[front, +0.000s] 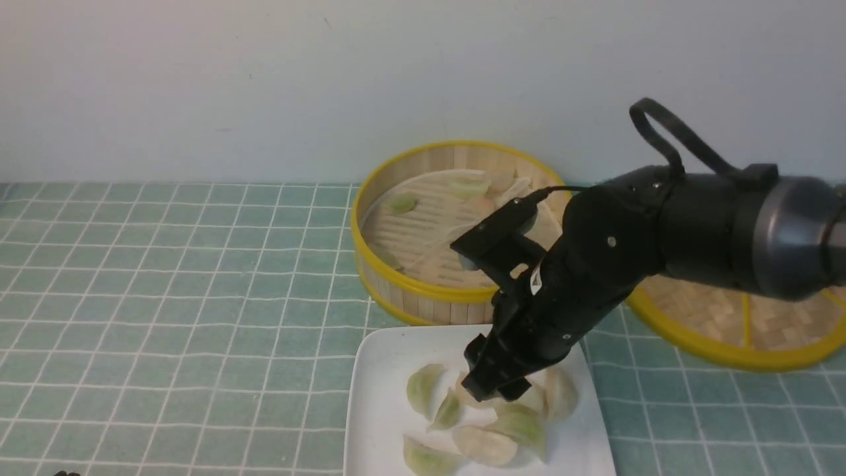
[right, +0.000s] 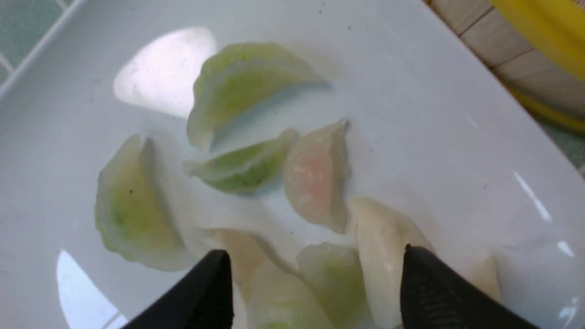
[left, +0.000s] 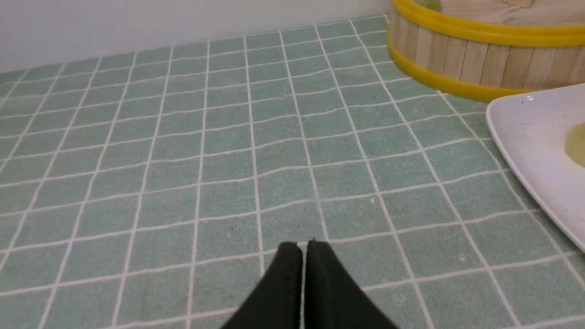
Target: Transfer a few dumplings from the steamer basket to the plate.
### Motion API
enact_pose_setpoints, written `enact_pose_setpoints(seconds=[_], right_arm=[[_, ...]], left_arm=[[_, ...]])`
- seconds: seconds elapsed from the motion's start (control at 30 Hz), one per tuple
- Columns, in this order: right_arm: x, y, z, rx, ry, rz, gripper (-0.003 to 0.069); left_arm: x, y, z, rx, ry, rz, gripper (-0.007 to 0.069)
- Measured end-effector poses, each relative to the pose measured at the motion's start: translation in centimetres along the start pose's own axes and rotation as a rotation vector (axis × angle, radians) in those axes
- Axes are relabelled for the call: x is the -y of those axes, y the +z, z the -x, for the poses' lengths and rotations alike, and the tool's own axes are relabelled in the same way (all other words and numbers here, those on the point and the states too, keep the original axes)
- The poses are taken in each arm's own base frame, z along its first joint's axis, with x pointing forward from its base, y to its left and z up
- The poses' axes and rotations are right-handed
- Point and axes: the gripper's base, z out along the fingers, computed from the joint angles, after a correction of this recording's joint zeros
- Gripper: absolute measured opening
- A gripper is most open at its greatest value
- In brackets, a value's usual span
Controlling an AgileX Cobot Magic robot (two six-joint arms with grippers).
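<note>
The white square plate (front: 377,410) lies at the front with several dumplings (front: 423,387) on it, pale green, cream and pinkish. My right gripper (front: 492,390) hovers low over them, jaws open and holding nothing; in the right wrist view (right: 315,260) the fingertips (right: 219,265) straddle cream and green dumplings (right: 315,176). The bamboo steamer basket (front: 423,297) stands behind the plate with a few dumplings (front: 403,203) inside. My left gripper (left: 304,246) is shut and empty above the cloth, left of the plate (left: 534,137) and steamer (left: 461,59).
The flat woven yellow-rimmed lid (front: 740,330) lies on the right of the steamer, partly behind my right arm. A green checked cloth (front: 165,297) covers the table. A pale wall runs along the back.
</note>
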Motion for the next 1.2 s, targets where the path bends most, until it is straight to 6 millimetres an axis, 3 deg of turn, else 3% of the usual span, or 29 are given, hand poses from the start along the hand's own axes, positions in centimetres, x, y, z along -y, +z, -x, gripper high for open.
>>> enact_pose_setpoints(seconds=[0.13,0.27,0.3,0.33,0.37,0.4,0.5,0.53,0.6,0.63,0.67,0.77,0.8,0.97,1.2], right_arm=[[0.1,-3.1,1.2,0.005,0.037,-0.028,0.0387],[-0.2,-11.7,1.5,0.182,0.067,-0.101,0.012],[-0.3,-13.6,1.1,0.226,0.075,-0.113,0.0086],[-0.4,-16.4,0.3,0.295,0.085,-0.139,0.0034],[-0.4,-16.9,0.2,0.306,0.087,-0.142,0.0034],[-0.7,-21.0,-1.4,0.415,0.119,-0.168,0.0001],[-1.4,-26.3,-4.5,0.585,0.169,-0.179,-0.0011],[-1.4,-26.7,-4.7,0.596,0.168,-0.18,-0.0011],[-2.0,-29.3,-8.1,0.712,0.18,-0.177,-0.0013],[-2.0,-29.3,-8.7,0.725,0.181,-0.176,-0.0013],[-2.3,-30.0,-11.0,0.79,0.182,-0.173,-0.0013],[-2.7,-29.2,-15.0,0.928,0.175,-0.166,-0.0015],[-2.7,-29.2,-15.2,0.952,0.172,-0.166,-0.0015],[-3.3,-26.5,-21.1,1.253,0.14,-0.127,-0.0015],[-3.5,-22.8,-24.9,1.307,0.185,-0.069,-0.0015]], left_arm=[[0.0,0.0,0.0,0.0,0.0,0.0,-0.0006],[0.0,0.0,0.0,0.0,0.0,0.0,-0.0006],[0.0,0.0,0.0,0.0,0.0,0.0,-0.0006],[0.0,0.0,0.0,0.0,0.0,0.0,-0.0006],[0.0,0.0,0.0,0.0,0.0,0.0,-0.0006],[0.0,0.0,0.0,0.0,0.0,0.0,-0.0006],[0.0,0.0,0.0,0.0,0.0,0.0,-0.0006],[0.0,0.0,0.0,0.0,0.0,0.0,-0.0006],[0.0,0.0,0.0,0.0,0.0,0.0,-0.0006],[0.0,0.0,0.0,0.0,0.0,0.0,-0.0006],[0.0,0.0,0.0,0.0,0.0,0.0,-0.0006],[0.0,0.0,0.0,0.0,0.0,0.0,-0.0006],[0.0,0.0,0.0,0.0,0.0,0.0,-0.0006],[0.0,0.0,0.0,0.0,0.0,0.0,-0.0006],[0.0,0.0,0.0,0.0,0.0,0.0,-0.0006]])
